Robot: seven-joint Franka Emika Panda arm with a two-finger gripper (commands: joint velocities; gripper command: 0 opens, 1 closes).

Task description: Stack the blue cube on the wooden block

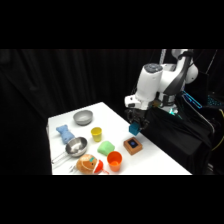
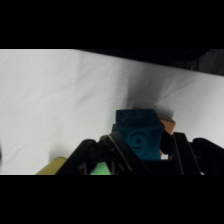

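From the side view, I have the gripper (image 1: 135, 125) coming down from the arm at the upper right, and it is clamped on the blue cube (image 1: 134, 129), which hangs clear of the table (image 1: 155, 160). The wooden block (image 1: 133, 146) sits on the table directly under the cube in this picture, with a gap between them, its dark blue square mark facing up. So the relation I care about: the block lies below the claw and, as far as I can judge from here, a touch toward the camera. The orange cup (image 1: 114, 161) and the green lump (image 1: 106, 147) stand near the block on its left, apart from it; I would keep the descent straight so I do not brush them.

In the wrist view the cube (image 2: 137, 134) fills the space between the black linkage, held by the closed gripper (image 2: 142, 150). An orange-brown corner of the block (image 2: 167, 125) peeks out behind the cube's right edge, so most of the block is hidden by the cube; I read that as near alignment, with the block offset slightly to that side. The cube's near face carries a raised character that looks like a 9 or a 6; I cannot tell which. No brand or other writing is legible
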